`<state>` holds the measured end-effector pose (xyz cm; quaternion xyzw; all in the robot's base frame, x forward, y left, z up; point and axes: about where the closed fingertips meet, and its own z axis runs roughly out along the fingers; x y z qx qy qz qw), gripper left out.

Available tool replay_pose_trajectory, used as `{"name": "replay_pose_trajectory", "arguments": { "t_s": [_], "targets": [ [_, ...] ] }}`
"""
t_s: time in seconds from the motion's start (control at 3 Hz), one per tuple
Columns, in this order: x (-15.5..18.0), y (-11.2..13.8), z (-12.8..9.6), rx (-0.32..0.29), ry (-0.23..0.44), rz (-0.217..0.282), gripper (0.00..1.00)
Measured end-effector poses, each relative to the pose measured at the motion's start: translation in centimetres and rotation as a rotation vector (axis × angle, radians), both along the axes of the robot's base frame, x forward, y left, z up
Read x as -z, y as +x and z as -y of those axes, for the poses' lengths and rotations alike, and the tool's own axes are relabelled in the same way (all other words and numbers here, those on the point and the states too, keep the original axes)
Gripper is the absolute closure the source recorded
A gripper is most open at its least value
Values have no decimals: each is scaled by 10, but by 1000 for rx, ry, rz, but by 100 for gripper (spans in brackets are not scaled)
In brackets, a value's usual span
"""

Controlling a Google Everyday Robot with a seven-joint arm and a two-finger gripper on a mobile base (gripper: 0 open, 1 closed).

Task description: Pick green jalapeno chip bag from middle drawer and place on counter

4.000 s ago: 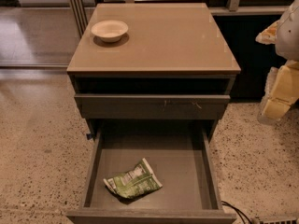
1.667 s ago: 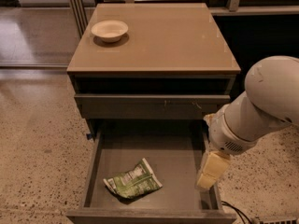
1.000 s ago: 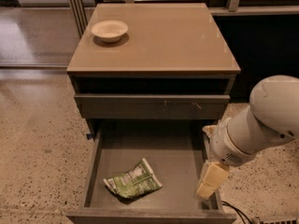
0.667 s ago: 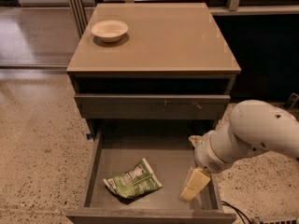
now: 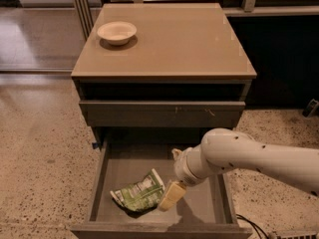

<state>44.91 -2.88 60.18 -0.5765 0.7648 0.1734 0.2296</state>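
Note:
The green jalapeno chip bag (image 5: 138, 193) lies crumpled on the floor of the pulled-out middle drawer (image 5: 107, 178), left of its centre. My gripper (image 5: 169, 196) reaches into the drawer from the right on a white arm. Its tan tip sits right at the bag's right edge. The tan counter (image 5: 174, 39) tops the grey cabinet above.
A white bowl (image 5: 116, 32) stands on the counter's back left corner. A shallower grey drawer (image 5: 162, 113) is closed above the open one. Speckled floor surrounds the cabinet. A dark cable (image 5: 251, 225) lies on the floor at the lower right.
My arm has swung in from the right and moved left across the drawer, bringing the gripper down next to the chip bag. The bag has not moved.

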Motion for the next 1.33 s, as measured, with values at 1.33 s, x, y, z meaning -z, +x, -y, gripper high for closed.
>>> {"name": "replay_pose_trajectory", "arguments": {
  "t_s": [1.33],
  "targets": [
    [82, 23, -56, -52, 61, -48, 0]
  ]
}}
